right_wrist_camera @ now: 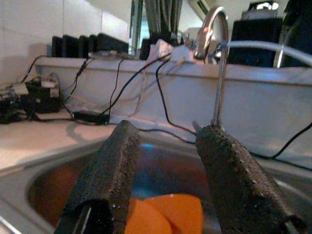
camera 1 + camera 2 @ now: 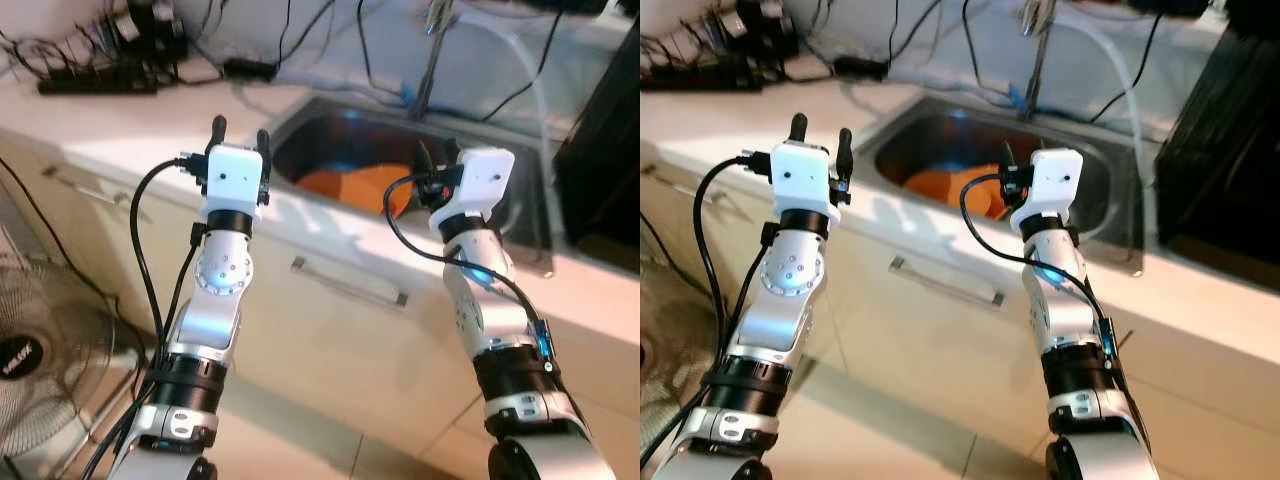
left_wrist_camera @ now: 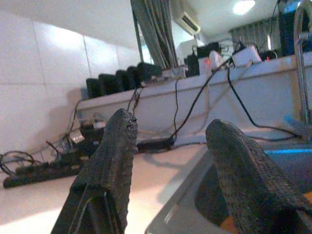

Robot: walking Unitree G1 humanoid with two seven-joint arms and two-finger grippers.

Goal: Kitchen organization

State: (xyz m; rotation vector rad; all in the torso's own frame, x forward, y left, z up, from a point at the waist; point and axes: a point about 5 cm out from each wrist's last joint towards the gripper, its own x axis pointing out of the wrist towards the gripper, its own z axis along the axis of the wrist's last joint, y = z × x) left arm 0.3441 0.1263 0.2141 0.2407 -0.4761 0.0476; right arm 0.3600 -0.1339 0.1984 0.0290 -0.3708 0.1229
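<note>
We've got both pincers spread and empty, left pincer point(image 2: 238, 131) over the counter point(image 2: 120, 130) edge, right pincer point(image 2: 1021, 152) above the sink point(image 2: 1110, 190) holding the orange bowl point(image 2: 950, 188).

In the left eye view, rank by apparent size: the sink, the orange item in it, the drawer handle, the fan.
1. Sink, largest.
2. Fan, cut off by the frame and nearer the camera, so unsure.
3. Orange item, partly hidden.
4. Drawer handle, long but thinnest.

The right gripper point(image 2: 437, 155) is hiding part of the orange item point(image 2: 358, 187) lying in the sink point(image 2: 320, 122). The picture's edge is cutting off the fan point(image 2: 40, 350).
</note>
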